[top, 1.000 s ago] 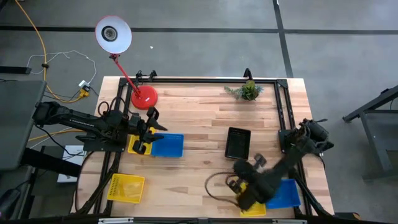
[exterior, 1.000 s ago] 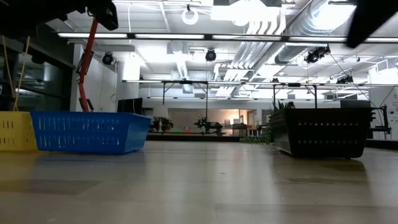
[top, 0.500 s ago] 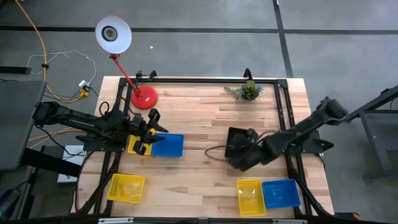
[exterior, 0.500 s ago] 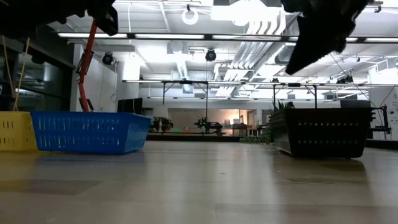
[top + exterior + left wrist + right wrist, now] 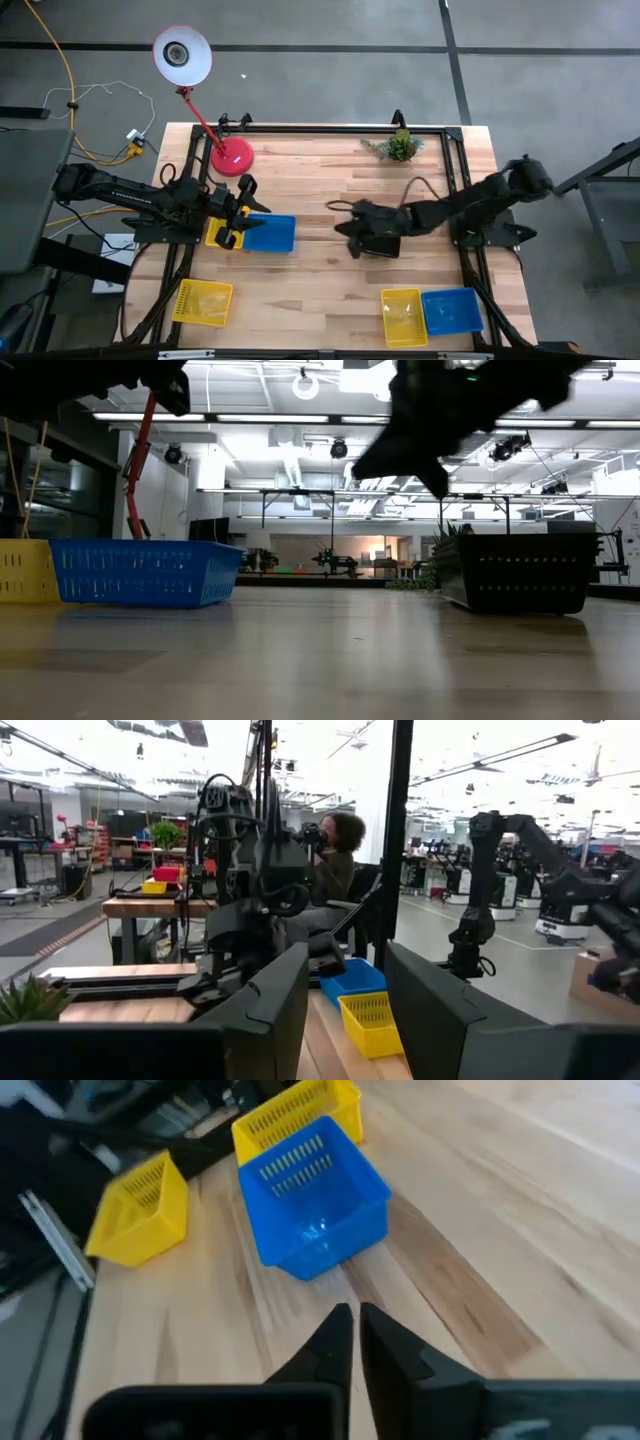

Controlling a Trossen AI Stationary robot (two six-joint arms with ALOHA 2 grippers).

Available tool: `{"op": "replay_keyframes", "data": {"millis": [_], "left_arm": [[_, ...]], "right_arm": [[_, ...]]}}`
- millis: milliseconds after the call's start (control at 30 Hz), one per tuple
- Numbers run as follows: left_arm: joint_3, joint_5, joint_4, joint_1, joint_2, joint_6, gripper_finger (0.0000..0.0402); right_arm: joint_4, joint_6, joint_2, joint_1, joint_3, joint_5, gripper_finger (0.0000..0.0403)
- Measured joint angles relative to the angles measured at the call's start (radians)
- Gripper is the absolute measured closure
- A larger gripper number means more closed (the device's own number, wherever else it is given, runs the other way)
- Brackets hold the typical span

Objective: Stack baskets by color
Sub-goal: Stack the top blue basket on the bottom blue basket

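Observation:
My left gripper [image 5: 236, 216] hovers open over a yellow basket [image 5: 217, 233] that stands beside a blue basket [image 5: 272, 234] at the table's left. Its fingers [image 5: 290, 1005] have nothing between them. My right gripper [image 5: 343, 228] is shut and empty above the table's middle, just left of the black basket [image 5: 385, 246], which its arm partly covers. It points toward the blue basket [image 5: 315, 1210] on the left. Another yellow basket [image 5: 203, 302] rests near the left front corner. A yellow basket [image 5: 403, 315] and a blue basket [image 5: 452, 310] sit side by side at the front right.
A red desk lamp [image 5: 230, 156] stands at the far left and a small green plant [image 5: 400, 146] at the far edge. A black frame [image 5: 330, 128] runs along the table's sides. Bare wood lies between the left baskets and the black basket [image 5: 520, 572].
My right gripper has swung from above the yellow and blue baskets at the front right toward the far edge and the left, passing over the black basket to the table's middle. It has tipped toward level. No basket has moved.

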Motion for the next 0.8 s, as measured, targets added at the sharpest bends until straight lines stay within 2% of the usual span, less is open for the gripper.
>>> {"op": "replay_keyframes", "data": {"millis": [167,300,500,600,800], "left_arm": [[0.0,0.0,-0.005,0.0,0.0,0.0,0.028],[0.0,0.0,-0.01,0.0,0.0,0.0,0.028],[0.0,0.0,-0.013,0.0,0.0,0.0,0.028],[0.0,0.0,-0.023,0.0,0.0,0.0,0.028],[0.0,0.0,-0.033,0.0,0.0,0.0,0.028]], "right_arm": [[-0.205,-0.063,0.16,-0.02,0.245,-0.007,0.0336],[-0.363,-0.005,0.283,-0.042,0.443,0.064,0.0269],[-0.414,0.08,0.447,-0.081,0.657,0.072,0.0179],[-0.454,0.107,0.525,-0.093,0.736,0.051,0.0162],[-0.567,0.172,0.621,-0.1,0.828,0.055,0.0158]]}}
